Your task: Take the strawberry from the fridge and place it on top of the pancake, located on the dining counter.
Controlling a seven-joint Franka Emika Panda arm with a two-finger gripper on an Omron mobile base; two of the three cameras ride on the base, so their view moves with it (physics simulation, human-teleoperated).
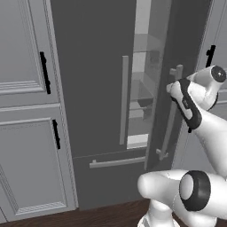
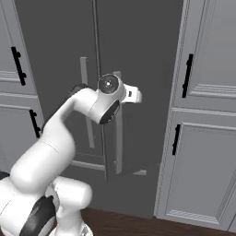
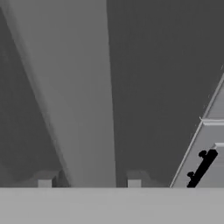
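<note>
**Fridge door ajar, hand at the right door's handle**

The fridge (image 1: 93, 88) is the biggest thing here: a tall dark grey French-door unit with a bottom drawer (image 1: 111, 177). Its right door (image 1: 177, 53) stands partly open. Through the gap in the left base view a strip of pale interior (image 1: 142, 88) shows, with glass shelves stacked one above another. What lies on those shelves is too dim and blurred to name, and I cannot pick out the strawberry.

Light grey panelled cabinets (image 1: 26, 111) flank the fridge on both sides, each door carrying a short black handle (image 1: 43, 73).

The white arm (image 2: 55, 133) rises from the base and bends toward the fridge front, its hand level with the upper part of the doors.

The left door's long pale bar handle (image 1: 124, 99) hangs upright beside the gap. The right door's bar handle (image 1: 170, 115) runs down the open door's edge, and the hand sits right at its upper end. From the hand camera this bar (image 3: 83, 96) is a broad pale band, very close, with the dark door face behind it.

The gripper (image 1: 170, 88) is against that handle. Its fingertips are hidden, so I cannot tell whether the jaws stand wide, narrow or clamped on the bar.
</note>
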